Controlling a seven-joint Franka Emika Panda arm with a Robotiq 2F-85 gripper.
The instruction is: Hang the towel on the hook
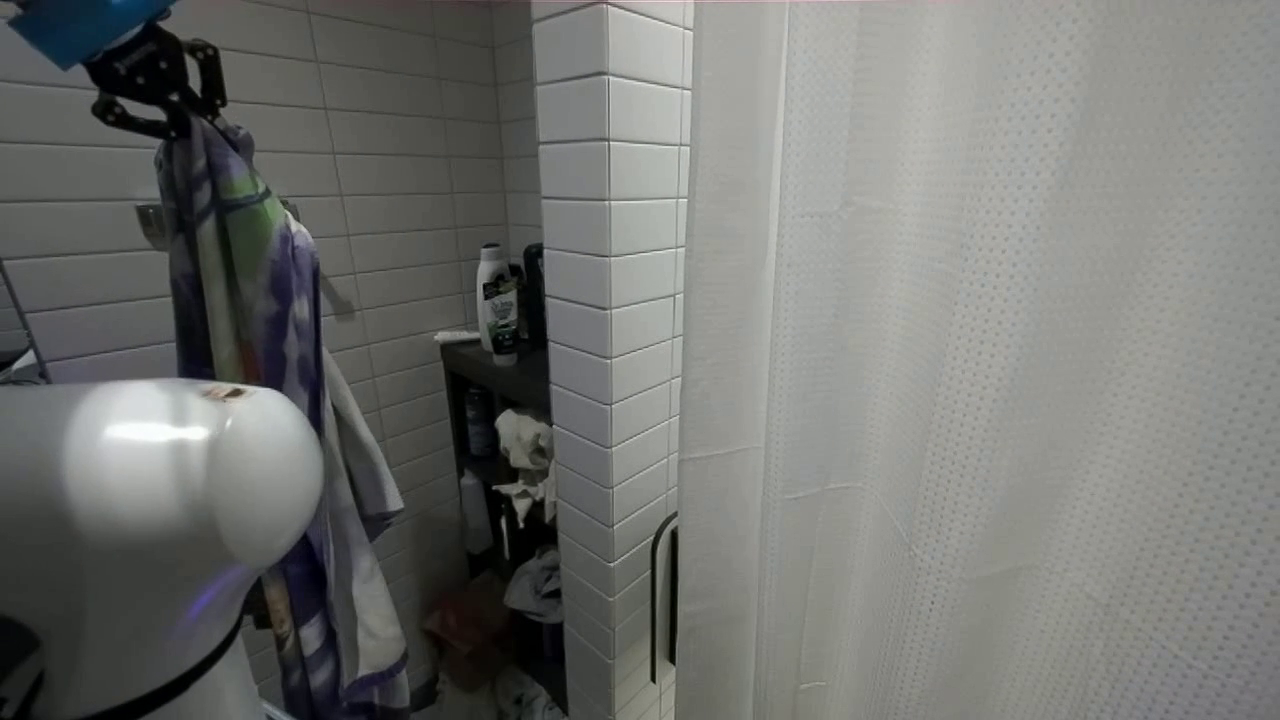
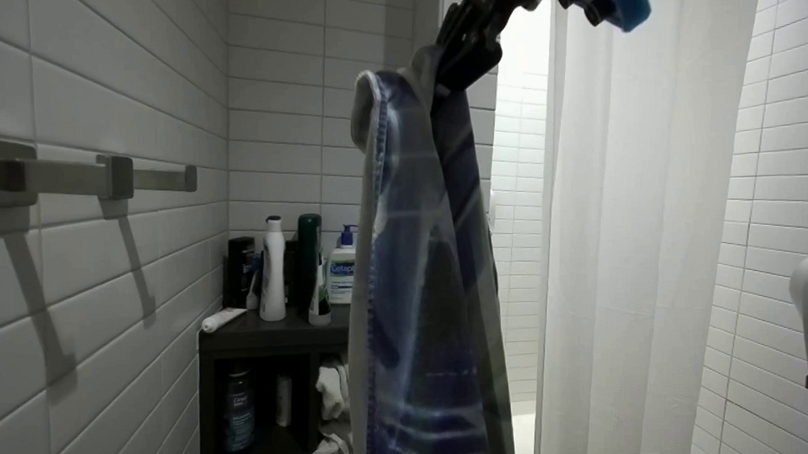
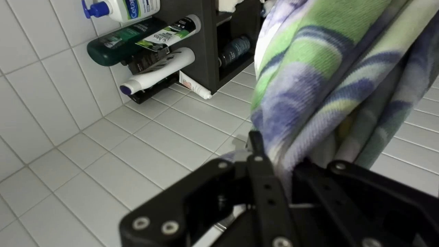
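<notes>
Away from the hook (image 2: 68, 177), the hand (image 3: 282, 159) pinches the towel (image 2: 423, 267) high; it should seat a fold there before releasing.

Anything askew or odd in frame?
Two small things: a white tube lies on its side at a top front corner of the shelf, though the white bottle beside it stands upright; below, a white cloth spills out, rumpled. The towel hanging from the gripper looks normal.
</notes>
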